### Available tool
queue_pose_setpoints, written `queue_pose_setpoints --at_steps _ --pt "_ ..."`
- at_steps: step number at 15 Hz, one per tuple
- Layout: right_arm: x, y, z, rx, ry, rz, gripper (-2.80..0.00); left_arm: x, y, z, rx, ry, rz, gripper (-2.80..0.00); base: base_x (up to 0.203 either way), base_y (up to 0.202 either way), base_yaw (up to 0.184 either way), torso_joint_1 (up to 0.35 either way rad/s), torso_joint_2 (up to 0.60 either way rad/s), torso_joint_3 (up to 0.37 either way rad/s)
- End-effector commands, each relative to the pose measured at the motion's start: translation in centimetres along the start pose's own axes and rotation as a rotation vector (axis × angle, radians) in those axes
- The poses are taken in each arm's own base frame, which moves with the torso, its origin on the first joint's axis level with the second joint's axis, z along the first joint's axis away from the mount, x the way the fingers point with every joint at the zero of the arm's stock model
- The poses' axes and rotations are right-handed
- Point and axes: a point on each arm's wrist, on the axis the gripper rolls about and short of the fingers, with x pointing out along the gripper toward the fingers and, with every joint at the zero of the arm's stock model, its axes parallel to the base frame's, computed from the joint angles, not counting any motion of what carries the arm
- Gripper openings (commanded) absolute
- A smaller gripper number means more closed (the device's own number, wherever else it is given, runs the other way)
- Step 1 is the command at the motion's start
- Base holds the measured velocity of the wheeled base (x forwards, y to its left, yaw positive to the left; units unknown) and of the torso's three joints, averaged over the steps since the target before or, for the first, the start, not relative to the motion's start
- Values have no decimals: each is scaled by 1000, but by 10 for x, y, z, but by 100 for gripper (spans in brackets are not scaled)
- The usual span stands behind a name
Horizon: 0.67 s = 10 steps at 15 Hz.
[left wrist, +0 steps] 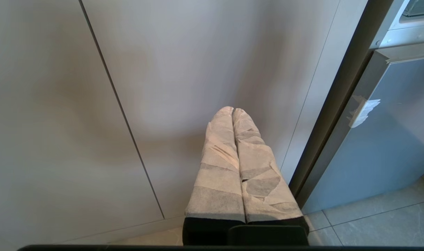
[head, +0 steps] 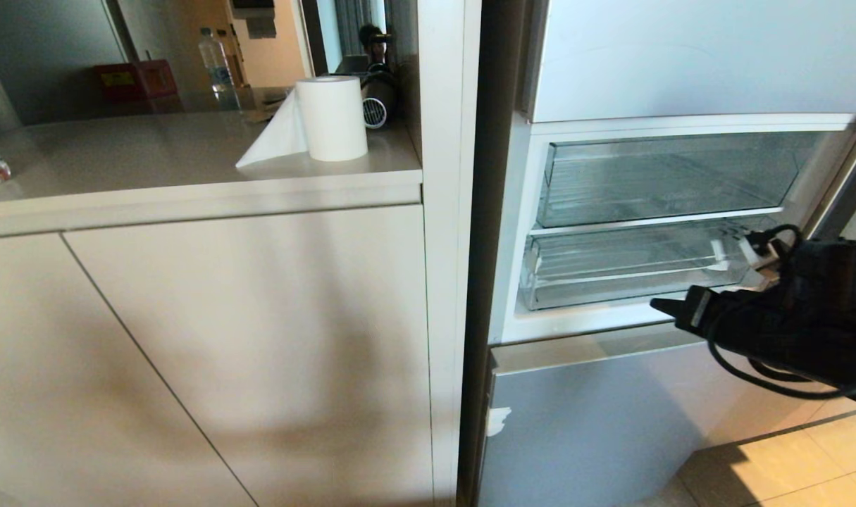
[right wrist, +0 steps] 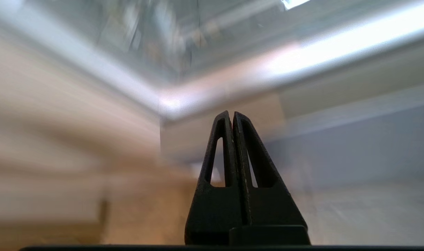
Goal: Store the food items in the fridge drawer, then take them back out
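Observation:
The fridge compartment stands open at the right of the head view. Inside it the fridge drawer (head: 667,176), a tall clear bin, sits pushed in above a shallower clear tray (head: 611,271). No food items show in any view. My right gripper (head: 658,304) (right wrist: 231,113) is black and shut with nothing in it. It points left, in front of the white sill just below the tray. My left gripper (left wrist: 232,109), its fingers wrapped in pale tape, is shut and empty, low down and facing the cabinet door (left wrist: 184,69).
A pale blue fridge panel (head: 597,422) closes the space under the open compartment. A counter (head: 188,183) to the left carries a paper towel roll (head: 332,116) and a bottle (head: 216,60). Tiled floor (head: 808,465) shows at the lower right.

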Motion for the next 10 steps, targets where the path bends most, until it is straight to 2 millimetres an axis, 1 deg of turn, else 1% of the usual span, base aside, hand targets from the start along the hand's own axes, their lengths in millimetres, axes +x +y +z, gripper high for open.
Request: queue_pose_setpoints --at_steps 1,3,4,5,6,7,8,10 --pt "-81 20 3 -77 -111 32 -280 0 0 0 0 0 0 -280 0 0 0 0 0 0" --pt "-147 25 -19 -183 -193 -17 -280 0 0 0 0 0 0 -280 0 0 0 0 0 0" --pt "-176 26 -32 -238 -254 -44 -280 0 0 0 0 0 0 -280 0 0 0 0 0 0" --pt "-202 25 -46 -295 -325 -66 -280 0 0 0 0 0 0 -280 0 0 0 0 0 0" --pt "-224 21 -64 -350 -391 -91 -280 0 0 0 0 0 0 -280 0 0 0 0 0 0" --pt "-238 15 -86 -399 -434 -122 -280 0 0 0 0 0 0 -280 0 0 0 0 0 0" --pt "-244 6 -108 -435 -452 -154 -280 0 0 0 0 0 0 -280 0 0 0 0 0 0" --pt "-250 -10 -149 -484 -448 -206 -280 0 0 0 1 0 0 -280 0 0 0 0 0 0"
